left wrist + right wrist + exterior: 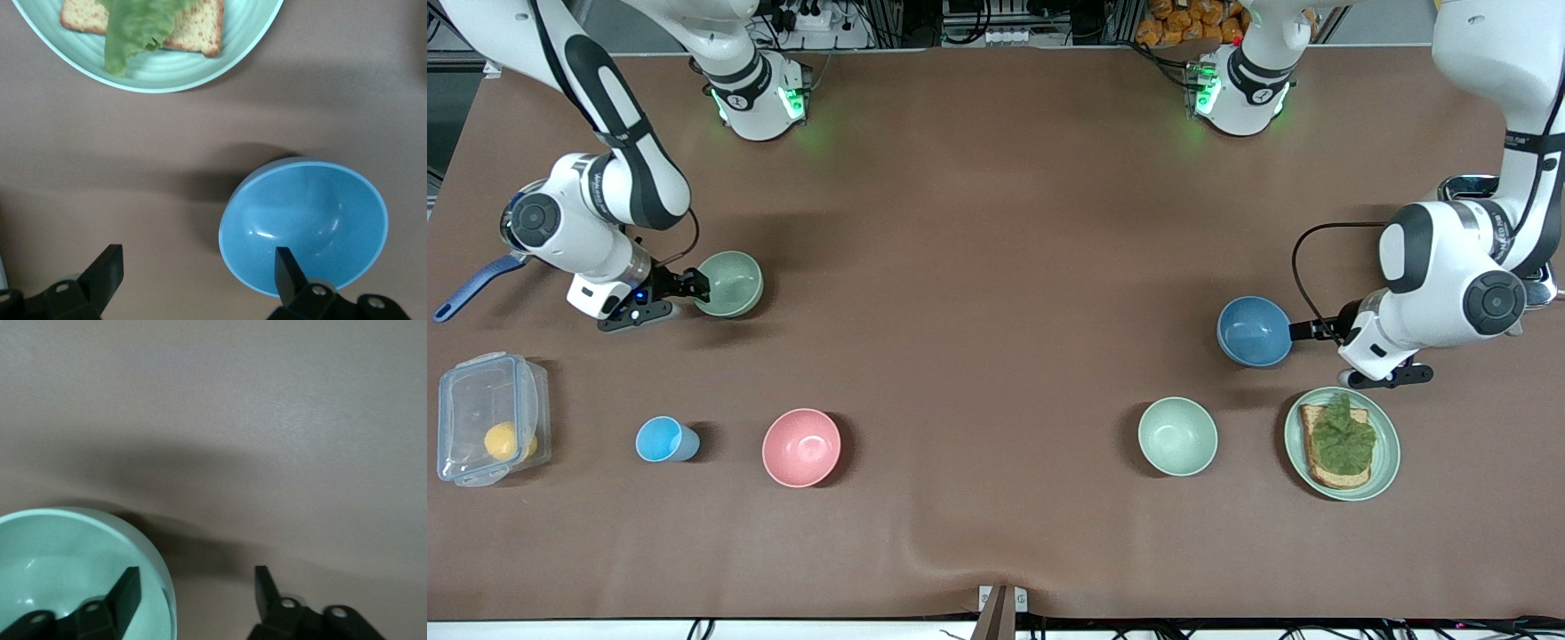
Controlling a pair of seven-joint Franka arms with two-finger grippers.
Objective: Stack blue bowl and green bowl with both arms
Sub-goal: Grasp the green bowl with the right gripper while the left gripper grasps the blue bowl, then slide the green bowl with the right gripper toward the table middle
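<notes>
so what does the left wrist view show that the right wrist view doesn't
Only the left wrist view shows the blue bowl, with the open left gripper still above it, and the green plate with toast and lettuce. Only the right wrist view shows the green bowl, with the right gripper straddling its rim. Both show the brown table.

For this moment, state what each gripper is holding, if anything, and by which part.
Neither holds anything yet. The right gripper straddles the green bowl's rim, not clamped; the left gripper, open, is still above the blue bowl.
</notes>
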